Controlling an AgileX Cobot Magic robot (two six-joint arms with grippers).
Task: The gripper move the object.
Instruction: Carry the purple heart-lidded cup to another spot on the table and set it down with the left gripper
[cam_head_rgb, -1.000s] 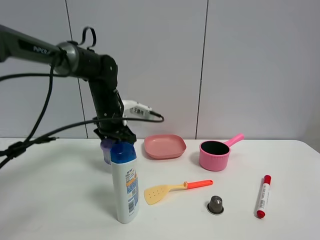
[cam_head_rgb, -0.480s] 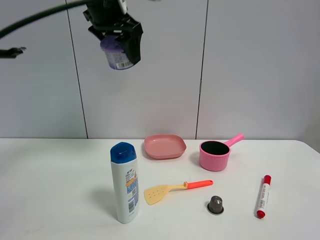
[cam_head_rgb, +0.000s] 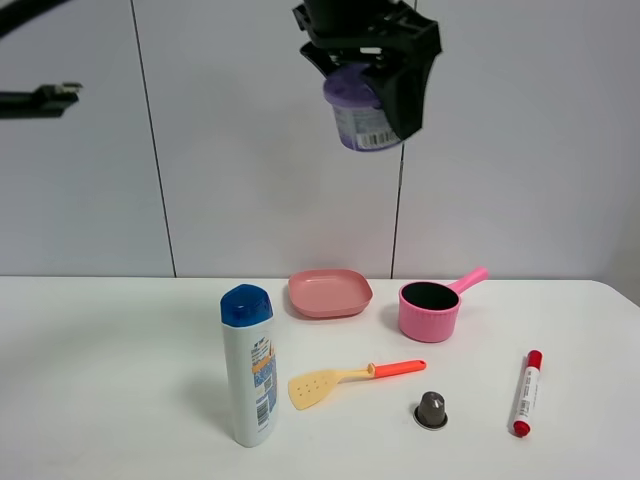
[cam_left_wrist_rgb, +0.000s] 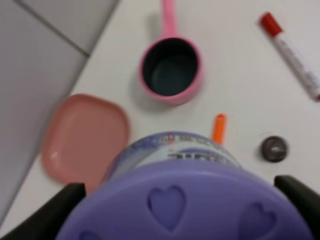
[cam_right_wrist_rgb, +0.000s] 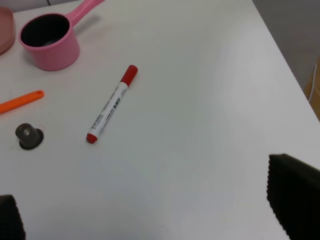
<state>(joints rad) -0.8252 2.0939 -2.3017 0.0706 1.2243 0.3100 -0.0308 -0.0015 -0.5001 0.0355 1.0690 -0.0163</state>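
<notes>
My left gripper (cam_head_rgb: 375, 75) is shut on the can (cam_head_rgb: 362, 115) and holds it high in the air, near the top middle of the exterior view, above the pink plate and saucepan. The can has a lilac-purple lid and a silvery-blue labelled side. In the left wrist view the lid with heart shapes (cam_left_wrist_rgb: 175, 210) fills the foreground between the two dark fingers (cam_left_wrist_rgb: 60, 205). My right gripper (cam_right_wrist_rgb: 152, 210) is open and empty over the right part of the table, and shows only in the right wrist view.
On the white table (cam_head_rgb: 120, 380) stand a tall white bottle with a blue cap (cam_head_rgb: 249, 365), a pink plate (cam_head_rgb: 330, 292) and a pink saucepan (cam_head_rgb: 430, 310). A yellow-orange spatula (cam_head_rgb: 350, 377), a small grey capsule (cam_head_rgb: 431, 409) and a red marker (cam_head_rgb: 526, 392) lie in front.
My left gripper has lifted the can from the table behind the bottle, high into the air, and carried it to the right. The things on the table have not moved.
</notes>
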